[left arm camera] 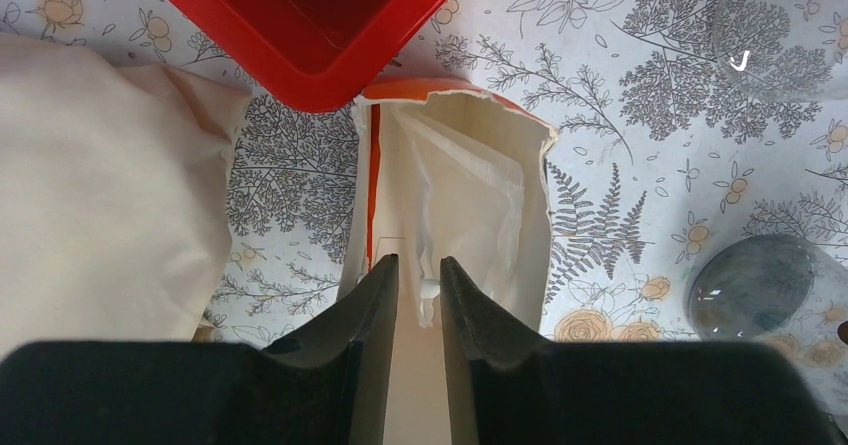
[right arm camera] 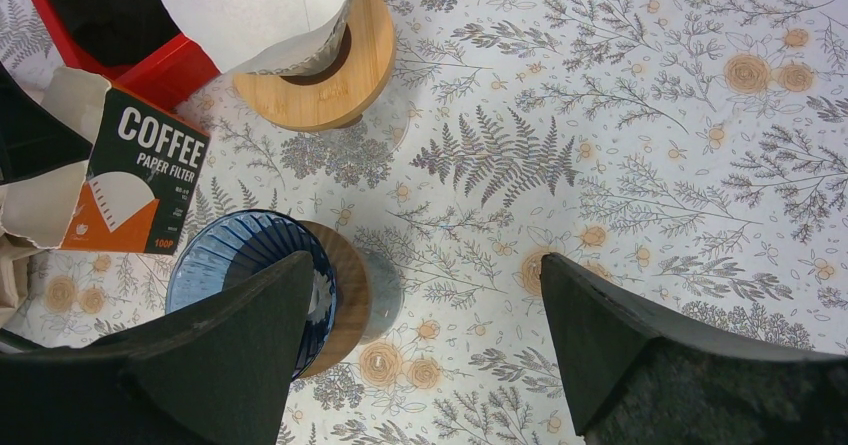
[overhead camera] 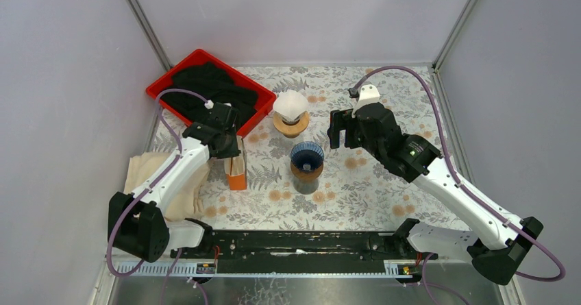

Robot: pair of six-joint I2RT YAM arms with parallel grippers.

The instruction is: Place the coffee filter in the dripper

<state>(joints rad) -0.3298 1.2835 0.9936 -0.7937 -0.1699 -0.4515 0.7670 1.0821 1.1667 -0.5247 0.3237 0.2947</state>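
Hanging over the torn-open filter box (left arm camera: pixel 420 87), the left gripper (left arm camera: pixel 420 270) shows narrow jaws, and the edge of a white coffee filter (left arm camera: pixel 470 190) pokes up between the tips. Pinched or not, I can't tell. The right gripper (right arm camera: pixel 425 350) gapes wide and empty beside the blue dripper (right arm camera: pixel 250 275).

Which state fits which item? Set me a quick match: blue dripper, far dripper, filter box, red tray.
Items:
1 blue dripper
2 far dripper
3 filter box
4 red tray

States:
a holds black cloth
b empty
c torn open, left gripper at its mouth
d white filter inside

Pairs: 1-b, 2-d, 3-c, 4-a
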